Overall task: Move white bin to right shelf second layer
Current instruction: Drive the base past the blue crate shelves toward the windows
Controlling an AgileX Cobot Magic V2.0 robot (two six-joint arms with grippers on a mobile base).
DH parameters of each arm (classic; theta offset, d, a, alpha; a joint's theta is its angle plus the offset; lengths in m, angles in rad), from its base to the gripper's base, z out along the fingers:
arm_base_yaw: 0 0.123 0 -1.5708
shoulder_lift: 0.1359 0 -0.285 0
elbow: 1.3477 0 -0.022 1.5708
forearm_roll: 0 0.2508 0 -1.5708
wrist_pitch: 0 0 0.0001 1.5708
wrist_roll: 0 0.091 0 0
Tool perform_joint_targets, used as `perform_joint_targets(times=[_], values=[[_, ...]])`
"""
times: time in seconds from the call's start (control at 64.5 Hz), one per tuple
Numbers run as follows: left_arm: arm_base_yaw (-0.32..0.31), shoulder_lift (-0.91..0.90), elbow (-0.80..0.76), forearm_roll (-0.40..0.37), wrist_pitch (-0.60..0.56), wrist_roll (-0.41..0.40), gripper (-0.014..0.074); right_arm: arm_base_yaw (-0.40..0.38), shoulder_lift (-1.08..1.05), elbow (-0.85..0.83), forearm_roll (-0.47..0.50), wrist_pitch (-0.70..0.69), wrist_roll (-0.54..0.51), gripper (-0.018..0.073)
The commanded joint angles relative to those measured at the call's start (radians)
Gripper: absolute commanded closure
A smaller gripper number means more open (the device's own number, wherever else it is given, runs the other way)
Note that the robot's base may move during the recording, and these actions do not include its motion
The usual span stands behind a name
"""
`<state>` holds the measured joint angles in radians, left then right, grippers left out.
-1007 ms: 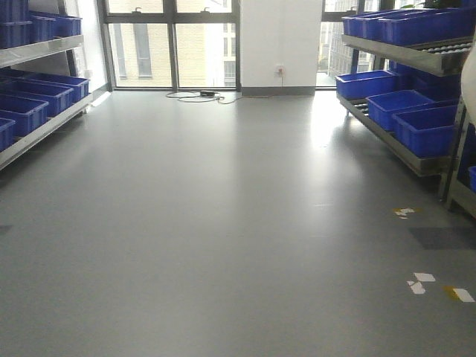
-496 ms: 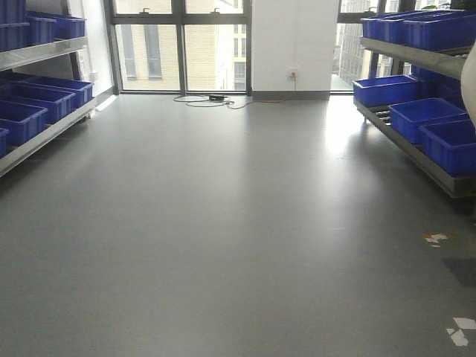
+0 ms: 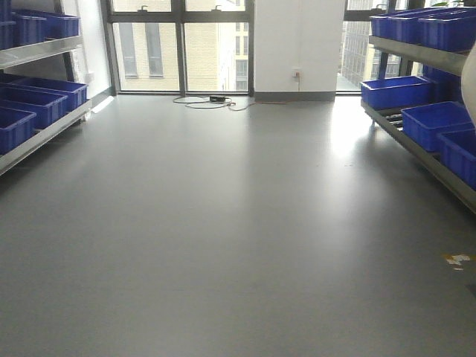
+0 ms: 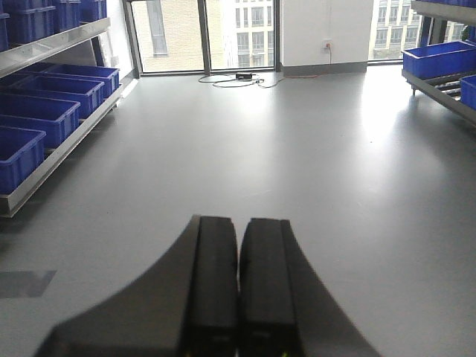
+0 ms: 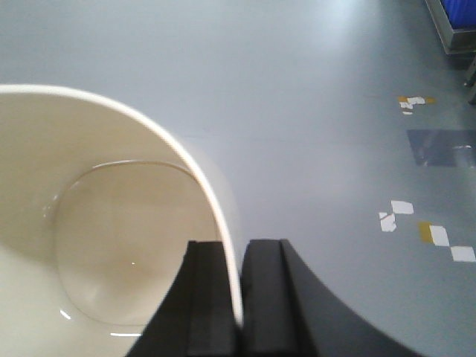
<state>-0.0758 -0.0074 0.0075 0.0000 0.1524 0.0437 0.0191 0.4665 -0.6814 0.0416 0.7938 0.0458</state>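
The white bin (image 5: 111, 223) fills the left of the right wrist view, hanging above the grey floor with its mouth toward the camera and nothing inside. My right gripper (image 5: 236, 245) is shut on its rim, one finger inside the wall and one outside. A pale curved sliver of the bin (image 3: 470, 82) shows at the right edge of the front view. The right shelf (image 3: 416, 53) runs along the right wall, with blue crates (image 3: 435, 123) on its upper and lower levels; I cannot tell which level is the second layer. My left gripper (image 4: 239, 220) is shut on nothing above the floor.
A left shelf (image 3: 41, 130) with blue crates (image 4: 37, 115) lines the left wall. Windows, a white wall and a cable (image 3: 216, 100) on the floor are at the far end. Tape marks (image 5: 428, 234) lie on the floor at the right.
The front view has moved forward down the aisle: both shelves slid outward and the floor tape marks drifted toward the lower right. The bin's sliver stays at the right edge.
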Motion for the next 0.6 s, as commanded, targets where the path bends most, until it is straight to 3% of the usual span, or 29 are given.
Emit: perform_joint_targets(times=[0.0, 0.589], values=[[-0.004, -0.016, 0.037, -0.006, -0.083, -0.005, 0.0512, -0.007, 0.004, -0.029, 0.007, -0.091, -0.002, 0.0473], [-0.004, -0.016, 0.037, -0.006, -0.083, -0.005, 0.0512, -0.007, 0.004, -0.029, 0.007, -0.091, -0.002, 0.0473]])
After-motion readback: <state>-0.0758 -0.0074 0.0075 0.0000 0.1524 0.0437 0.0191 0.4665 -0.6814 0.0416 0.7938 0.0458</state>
